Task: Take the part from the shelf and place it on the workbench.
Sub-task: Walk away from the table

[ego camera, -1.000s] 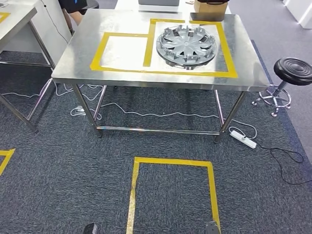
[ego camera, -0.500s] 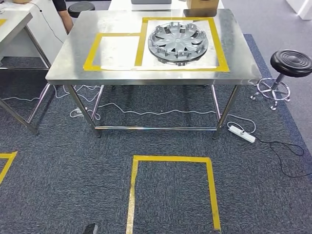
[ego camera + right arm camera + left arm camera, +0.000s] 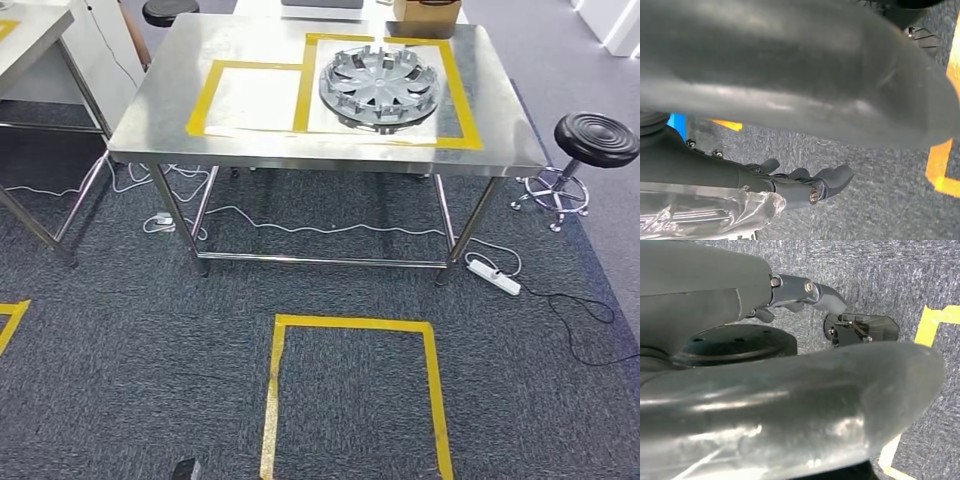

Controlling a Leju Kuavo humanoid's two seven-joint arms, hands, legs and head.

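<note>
The part, a silver wheel cover (image 3: 380, 85), lies flat on the steel workbench (image 3: 162, 110), inside the right-hand yellow-taped rectangle. A smaller taped rectangle (image 3: 253, 97) to its left is bare. My left hand (image 3: 734, 290) hangs over the grey carpet, its thick thumb (image 3: 798, 400) apart from the straightened dark fingers (image 3: 821, 292), and it holds nothing. My right hand (image 3: 734, 172) also hangs above the carpet with its fingers (image 3: 828, 180) stretched out and nothing in them.
A yellow tape square (image 3: 355, 325) marks the carpet before the workbench. A black stool (image 3: 600, 140) stands to the right and a power strip (image 3: 496, 279) with cables lies by the table legs. A cardboard box (image 3: 426, 15) sits at the far edge. Another table (image 3: 30, 40) is at the left.
The whole picture has shifted a little from side to side, so the camera has moved. The wheel cover stays in its place on the workbench.
</note>
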